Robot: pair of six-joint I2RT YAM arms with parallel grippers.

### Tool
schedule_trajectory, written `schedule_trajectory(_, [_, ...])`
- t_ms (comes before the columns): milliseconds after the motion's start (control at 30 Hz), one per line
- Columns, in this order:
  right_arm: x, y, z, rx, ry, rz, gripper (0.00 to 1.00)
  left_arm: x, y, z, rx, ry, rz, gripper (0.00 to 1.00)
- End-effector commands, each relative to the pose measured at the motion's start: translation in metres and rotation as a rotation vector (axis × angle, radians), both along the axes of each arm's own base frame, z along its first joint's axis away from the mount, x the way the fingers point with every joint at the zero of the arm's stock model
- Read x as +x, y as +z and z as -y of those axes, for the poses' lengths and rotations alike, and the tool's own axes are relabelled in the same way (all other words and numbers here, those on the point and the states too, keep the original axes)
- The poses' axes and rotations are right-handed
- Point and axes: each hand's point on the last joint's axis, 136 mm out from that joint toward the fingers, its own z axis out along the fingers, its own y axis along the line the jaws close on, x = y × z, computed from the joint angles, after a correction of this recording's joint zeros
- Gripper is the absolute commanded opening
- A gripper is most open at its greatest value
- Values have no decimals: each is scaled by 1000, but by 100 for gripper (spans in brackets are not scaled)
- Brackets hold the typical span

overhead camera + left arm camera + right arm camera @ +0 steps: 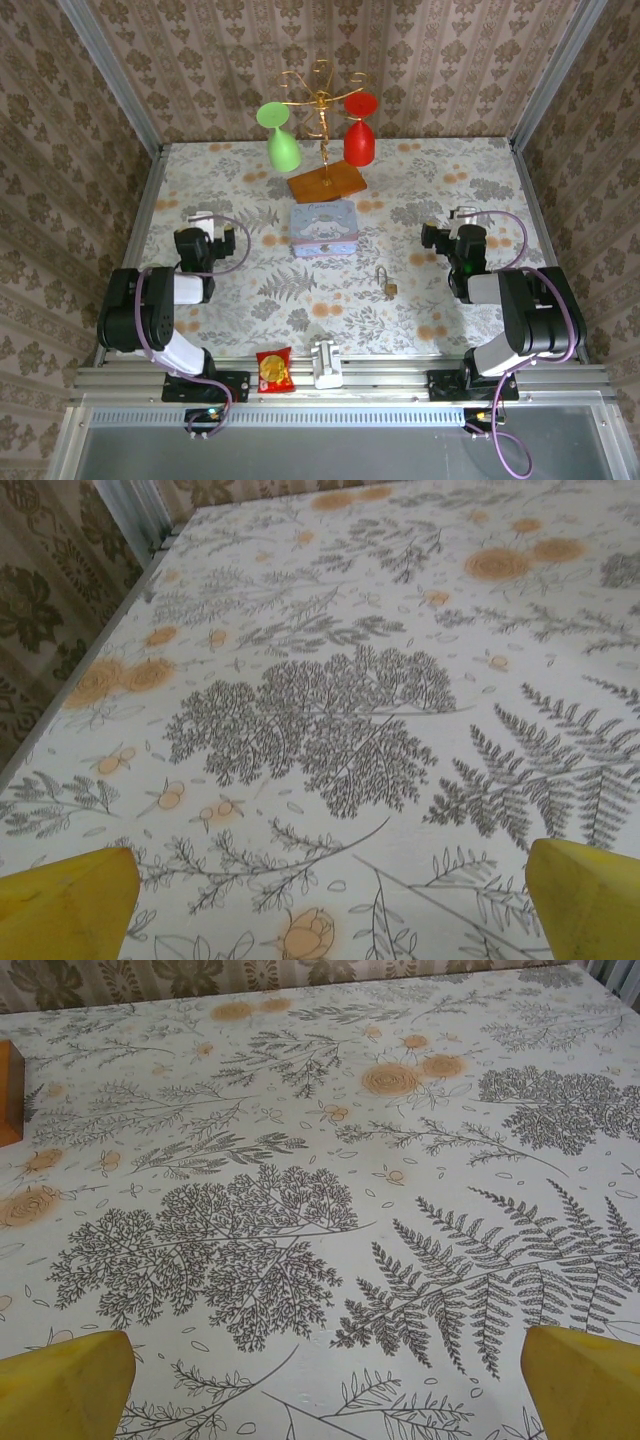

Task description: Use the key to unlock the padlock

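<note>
1. Padlock [386, 284]: brass body with a thin silvery shackle, lying on the floral tabletop [250, 300] right of centre. It is near the front right corner of the blue-grey tin box [323, 228] but apart from it.
2. Left gripper [330, 905]: yellow fingers [65, 905] spread wide with nothing between them, over bare tabletop on the left side, well apart from the padlock.
3. Right gripper [325, 1385]: yellow fingers [580, 1385] likewise spread wide and empty, on the right side, nearer the padlock but not touching it.
4. Rear: gold wire rack [322, 100] on a wooden base [327, 184], with a green glass [283, 142] and a red glass [360, 135] hanging bowl-down.
5. Near edge: red snack packet [274, 370] beside a white block [328, 362].
</note>
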Motion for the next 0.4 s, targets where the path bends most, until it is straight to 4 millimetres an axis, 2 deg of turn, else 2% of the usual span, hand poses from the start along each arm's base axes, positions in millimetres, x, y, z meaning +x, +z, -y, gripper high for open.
schedule_trajectory(0, [7, 14, 1, -26, -9, 52, 100, 5, 13, 4, -10, -27, 59, 100])
schedule_trajectory(367, [9, 13, -4, -36, 13, 43, 100, 3, 13, -1, 4, 15, 67, 100])
